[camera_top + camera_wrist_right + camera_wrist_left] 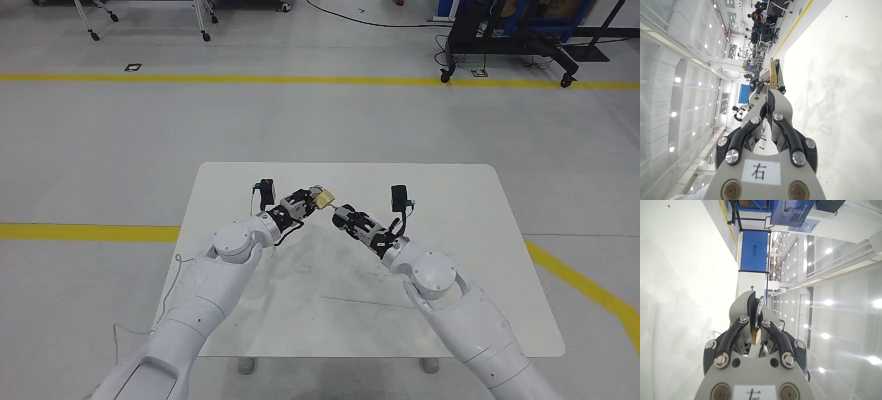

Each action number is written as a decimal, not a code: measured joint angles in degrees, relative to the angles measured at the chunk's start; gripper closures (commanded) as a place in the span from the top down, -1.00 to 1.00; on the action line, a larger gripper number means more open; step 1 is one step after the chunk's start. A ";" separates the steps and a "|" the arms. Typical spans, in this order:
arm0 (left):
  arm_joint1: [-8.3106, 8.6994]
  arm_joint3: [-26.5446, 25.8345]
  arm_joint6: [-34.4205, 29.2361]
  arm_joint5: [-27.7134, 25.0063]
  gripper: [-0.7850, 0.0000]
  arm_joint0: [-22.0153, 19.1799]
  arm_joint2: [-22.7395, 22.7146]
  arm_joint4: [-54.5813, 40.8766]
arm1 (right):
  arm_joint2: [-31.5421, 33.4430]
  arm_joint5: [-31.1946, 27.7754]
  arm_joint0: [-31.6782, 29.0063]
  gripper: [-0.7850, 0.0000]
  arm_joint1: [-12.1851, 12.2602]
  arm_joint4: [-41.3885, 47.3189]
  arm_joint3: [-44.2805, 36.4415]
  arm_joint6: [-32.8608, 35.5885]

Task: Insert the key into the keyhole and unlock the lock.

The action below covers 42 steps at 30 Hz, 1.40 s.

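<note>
My left gripper (312, 199) is shut on a brass padlock (323, 197) above the white table (450, 210). In the left wrist view its silver shackle (760, 307) sits between the pads and the brass body (755, 336) lies toward the palm. My right gripper (343, 213) faces it from a short way off. In the right wrist view that gripper (769, 91) is shut, with only a thin sliver of the key (767, 88) showing at its tip. The padlock (773, 74) hangs just beyond, its keyhole (773, 83) turned toward the tip, apart from it.
Both grippers meet over the table's far middle, above bare surface. The table's far edge (350, 165) lies close behind them. Beyond it are the floor with a yellow line (300, 77) and a black cart (510, 40) at the far right.
</note>
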 measured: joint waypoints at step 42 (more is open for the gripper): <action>-2.23 6.90 -4.85 12.81 -1.00 -3.85 0.83 -2.57 | 0.04 7.24 -0.19 -1.00 -1.66 -3.81 1.15 -2.95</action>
